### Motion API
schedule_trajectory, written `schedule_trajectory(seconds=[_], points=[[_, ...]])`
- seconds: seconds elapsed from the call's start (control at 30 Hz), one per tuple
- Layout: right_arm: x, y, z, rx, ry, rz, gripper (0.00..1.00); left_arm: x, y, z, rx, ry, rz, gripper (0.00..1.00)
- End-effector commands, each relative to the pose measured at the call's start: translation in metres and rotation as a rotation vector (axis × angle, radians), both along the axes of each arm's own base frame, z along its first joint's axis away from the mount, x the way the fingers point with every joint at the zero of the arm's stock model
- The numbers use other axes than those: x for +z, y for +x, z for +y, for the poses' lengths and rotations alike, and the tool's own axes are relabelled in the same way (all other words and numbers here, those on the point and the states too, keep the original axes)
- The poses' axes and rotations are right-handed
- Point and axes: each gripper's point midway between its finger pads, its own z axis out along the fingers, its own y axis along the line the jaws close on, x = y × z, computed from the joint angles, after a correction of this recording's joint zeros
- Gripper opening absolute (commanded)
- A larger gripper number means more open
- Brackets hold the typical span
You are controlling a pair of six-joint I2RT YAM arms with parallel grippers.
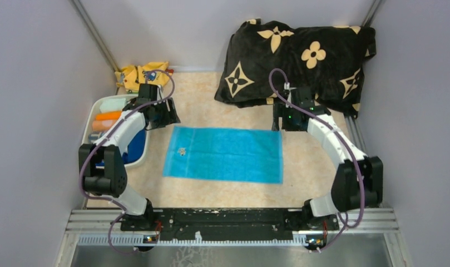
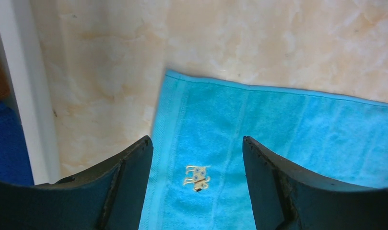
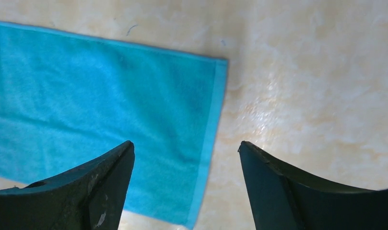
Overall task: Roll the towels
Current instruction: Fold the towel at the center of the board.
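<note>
Now | white bin (image 1: 102,103): blue towel (image 1: 136,146), orange items (image 1: 108,117) | cyan towel (image 1: 225,154): flat | left fingers (image 2: 129,182), right fingers (image 3: 278,184): spread, empty

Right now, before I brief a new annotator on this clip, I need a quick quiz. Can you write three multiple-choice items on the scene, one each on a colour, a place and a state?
1. The towel spread flat mid-table is:
A. brown
B. light cyan
C. yellow

2. The black cushion lies:
A. at the table's far right corner
B. on top of the towel
C. at the near edge by the arm bases

3. The left gripper and right gripper are:
A. both shut on the towel
B. both open, holding nothing
C. one open, one shut

Answers:
1. B, since all three views show cyan cloth.
2. A, since the top view shows it against the back wall on the right.
3. B, since each wrist view shows the fingers wide apart with nothing gripped.
</note>
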Motion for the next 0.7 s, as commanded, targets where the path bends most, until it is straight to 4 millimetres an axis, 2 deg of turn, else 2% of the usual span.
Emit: schedule_trajectory(seconds=[0.0,0.07,0.23,0.3,0.47,0.67], points=[[-0.012,0.031,-0.018,0.143,-0.174,0.016,0.77,-0.018,-0.002,0.017,-0.05,0.088,0.071,0.74],[-0.02,0.045,-0.014,0.201,-0.186,0.029,0.72,-0.021,0.0,0.016,-0.054,0.076,0.075,0.73],[-0.043,0.08,-0.011,0.254,-0.177,0.045,0.47,-0.03,0.001,0.02,-0.044,0.085,0.091,0.71],[-0.053,0.089,-0.008,0.262,-0.173,0.053,0.4,-0.034,0.0,0.021,-0.044,0.088,0.102,0.71],[-0.072,0.096,-0.007,0.247,-0.167,0.071,0.34,-0.041,-0.003,0.023,-0.042,0.085,0.114,0.7],[-0.095,0.086,-0.013,0.236,-0.19,0.138,0.34,-0.047,-0.004,0.025,-0.04,0.09,0.128,0.7]])
